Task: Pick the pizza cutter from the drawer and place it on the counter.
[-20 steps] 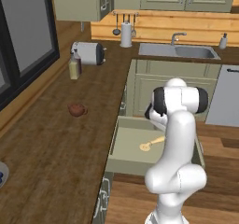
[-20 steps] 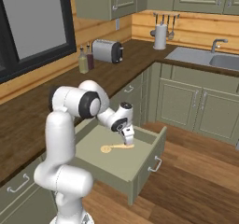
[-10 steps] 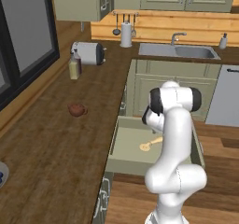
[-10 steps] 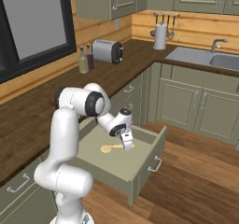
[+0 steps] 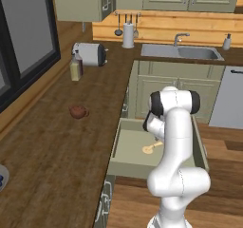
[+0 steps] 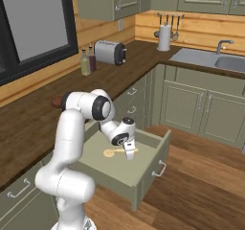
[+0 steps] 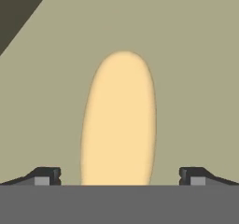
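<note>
The pizza cutter [image 5: 150, 148] [image 6: 114, 152] lies flat on the floor of the open pale olive-green drawer [image 5: 124, 161] [image 6: 143, 169]. Its round disc points away from the arm and its stubby handle [image 7: 119, 120] runs under my hand. My gripper [image 6: 128, 155] [image 7: 119, 176] hangs low inside the drawer, open, with one fingertip on each side of the handle and a gap to both. In the left base view the arm hides the hand. The dark brown counter [image 5: 61, 141] [image 6: 28, 123] runs beside the drawer.
A brown round lump [image 5: 78, 111] sits on the counter near the drawer. A toaster [image 5: 89, 54] [image 6: 109, 51] and a bottle [image 5: 75, 68] stand further back. The sink [image 5: 182, 52] and a paper towel roll [image 5: 128, 34] are at the far corner.
The hand has dropped lower into the drawer and now straddles the cutter's handle. The pizza cutter has not moved.
</note>
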